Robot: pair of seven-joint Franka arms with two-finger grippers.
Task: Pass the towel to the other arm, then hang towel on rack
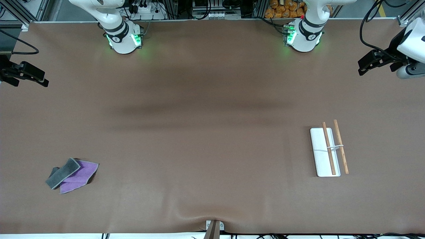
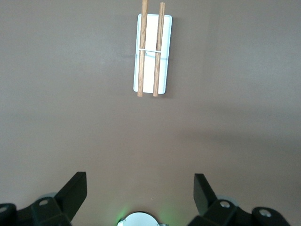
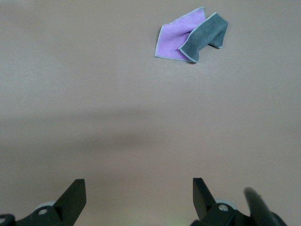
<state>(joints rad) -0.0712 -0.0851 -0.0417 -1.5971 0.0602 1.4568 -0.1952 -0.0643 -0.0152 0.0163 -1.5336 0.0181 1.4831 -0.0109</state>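
Observation:
The towel (image 1: 71, 176) lies crumpled flat on the table near the right arm's end, purple face up with a grey fold over it; it also shows in the right wrist view (image 3: 188, 40). The rack (image 1: 320, 149) stands near the left arm's end, two brown rods over a white base; it also shows in the left wrist view (image 2: 151, 70). My right gripper (image 1: 33, 75) is open and empty, raised over the table edge at its own end, well away from the towel (image 3: 139, 193). My left gripper (image 1: 368, 63) is open and empty, raised at its own end, away from the rack (image 2: 139, 188).
The brown table cover (image 1: 212, 132) spans the whole view, with a small bulge at its near edge by a mount (image 1: 214, 227). The two arm bases (image 1: 123, 38) (image 1: 303, 36) stand along the edge farthest from the front camera.

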